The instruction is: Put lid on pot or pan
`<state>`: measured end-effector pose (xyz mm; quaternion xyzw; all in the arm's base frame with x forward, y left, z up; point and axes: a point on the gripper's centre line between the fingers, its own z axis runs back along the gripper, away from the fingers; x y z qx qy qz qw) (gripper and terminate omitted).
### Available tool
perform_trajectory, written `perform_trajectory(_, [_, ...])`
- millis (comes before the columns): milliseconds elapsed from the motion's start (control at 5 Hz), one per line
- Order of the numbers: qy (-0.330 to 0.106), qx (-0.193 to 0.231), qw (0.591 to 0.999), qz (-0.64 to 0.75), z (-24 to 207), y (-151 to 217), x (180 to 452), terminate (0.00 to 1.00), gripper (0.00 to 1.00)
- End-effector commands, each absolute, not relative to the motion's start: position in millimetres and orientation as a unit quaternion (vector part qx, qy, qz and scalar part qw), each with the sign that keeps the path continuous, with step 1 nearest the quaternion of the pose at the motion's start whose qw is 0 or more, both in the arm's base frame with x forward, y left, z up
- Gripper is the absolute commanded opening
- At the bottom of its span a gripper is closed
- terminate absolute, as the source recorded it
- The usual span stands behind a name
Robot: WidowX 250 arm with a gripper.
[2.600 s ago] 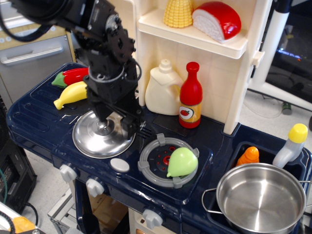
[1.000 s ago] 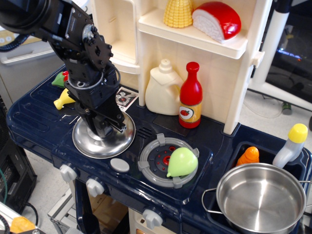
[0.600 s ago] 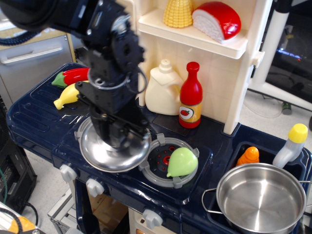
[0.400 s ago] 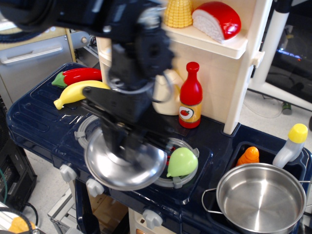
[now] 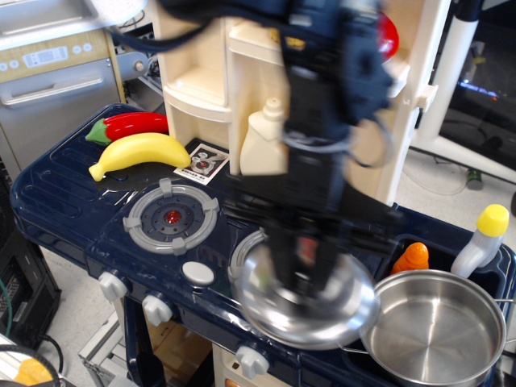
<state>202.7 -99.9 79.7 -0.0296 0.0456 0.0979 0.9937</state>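
The round shiny steel lid (image 5: 310, 302) hangs in the air over the front of the stove, blurred by motion, its right rim just at the left edge of the pot. My gripper (image 5: 300, 266) is shut on the lid's centre knob, which the fingers hide. The shiny steel pot (image 5: 433, 326) with wire loop handles stands open at the front right, in the sink area.
A grey burner ring (image 5: 171, 215) lies bare at left. A banana (image 5: 139, 152) and a red chilli (image 5: 131, 125) lie at the back left. A cream jug (image 5: 263, 143), an orange bottle (image 5: 412, 258) and a yellow-capped bottle (image 5: 480, 240) stand behind.
My gripper has lifted the lid off the left burner and carried it right, over the middle burner, up to the pot's left edge. The left burner ring now shows.
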Motion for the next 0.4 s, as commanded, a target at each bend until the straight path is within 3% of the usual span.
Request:
perform_trajectory(0, [-0.01, -0.084, 0.994, 0.071, 73.5, -147.6, 223.7, 0.0, 0.0])
perform_trajectory(200, [-0.027, -0.095, 0.993, 0.067, 72.4, -155.6, 223.1, 1.0, 0.0])
